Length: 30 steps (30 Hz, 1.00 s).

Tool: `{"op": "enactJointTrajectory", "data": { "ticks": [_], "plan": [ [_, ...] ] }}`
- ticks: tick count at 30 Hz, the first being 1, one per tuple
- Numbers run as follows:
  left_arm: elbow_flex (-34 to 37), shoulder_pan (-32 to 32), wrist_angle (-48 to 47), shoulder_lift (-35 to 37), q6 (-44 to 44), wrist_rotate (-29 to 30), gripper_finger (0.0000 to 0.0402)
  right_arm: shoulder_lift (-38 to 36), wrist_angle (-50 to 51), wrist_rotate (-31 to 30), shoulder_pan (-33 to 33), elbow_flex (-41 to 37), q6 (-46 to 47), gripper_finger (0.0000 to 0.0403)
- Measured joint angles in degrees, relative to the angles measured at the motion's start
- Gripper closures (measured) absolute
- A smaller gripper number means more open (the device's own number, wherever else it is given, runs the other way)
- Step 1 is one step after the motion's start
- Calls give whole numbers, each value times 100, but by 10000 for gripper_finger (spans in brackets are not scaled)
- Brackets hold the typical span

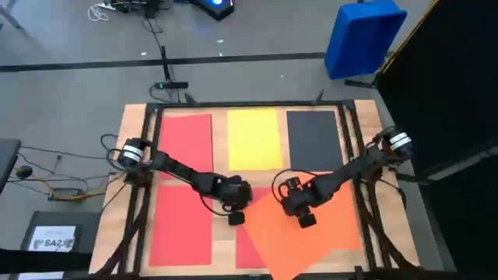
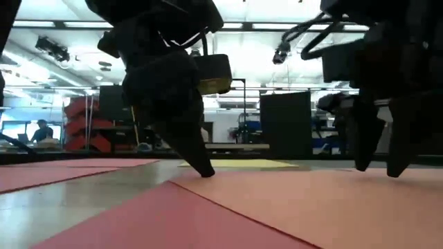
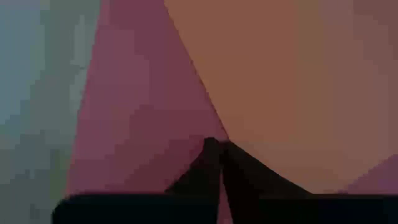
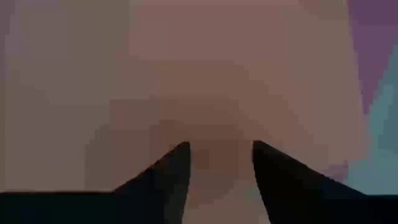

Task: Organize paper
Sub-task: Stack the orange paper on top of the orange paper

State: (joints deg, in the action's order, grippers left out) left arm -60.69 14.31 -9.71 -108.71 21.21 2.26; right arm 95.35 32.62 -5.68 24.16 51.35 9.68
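Observation:
An orange sheet [image 1: 307, 233] lies askew on the near half of the table, over part of a red sheet [image 1: 247, 247]. Two more red sheets [image 1: 185, 144] [image 1: 180, 225] lie flat on the left. A yellow sheet [image 1: 254, 138] and a black sheet [image 1: 315, 140] lie along the far side. My left gripper [image 1: 237, 215] is shut, pointing down at the orange sheet's left edge. My right gripper [image 1: 305, 216] is open, with its fingers pointing down over the orange sheet's far part. My left gripper's shut fingertips [image 2: 205, 172] come from above, slanting, and press down where the orange sheet's left edge [image 3: 214, 118] meets the red sheet beneath; both sheets lie flat. My right gripper's open fingertips [image 2: 361, 167] stand on the orange sheet's upper face [image 4: 217, 134] from above; the sheet stays flat on the table.
A blue bin [image 1: 363, 35] sits on the floor beyond the table's far right corner, and a dark box with a white label [image 1: 54, 237] sits on the floor to the left. Cables run along the floor at far left. Bare wood shows between the sheets.

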Motion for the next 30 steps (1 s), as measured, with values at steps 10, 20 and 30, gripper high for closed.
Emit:
{"op": "enactJointTrajectory", "data": {
  "ticks": [10,20,30],
  "plan": [
    [2,0,-100,-4,0,-15,402,-185,1159,0,125,-9,919,260],
    [7,2,-454,-5,2,-17,402,-1044,421,-374,70,-4,1052,262],
    [15,-26,-420,-9,4,22,402,-202,-1333,-204,-104,4,-100,264]
  ]
}}
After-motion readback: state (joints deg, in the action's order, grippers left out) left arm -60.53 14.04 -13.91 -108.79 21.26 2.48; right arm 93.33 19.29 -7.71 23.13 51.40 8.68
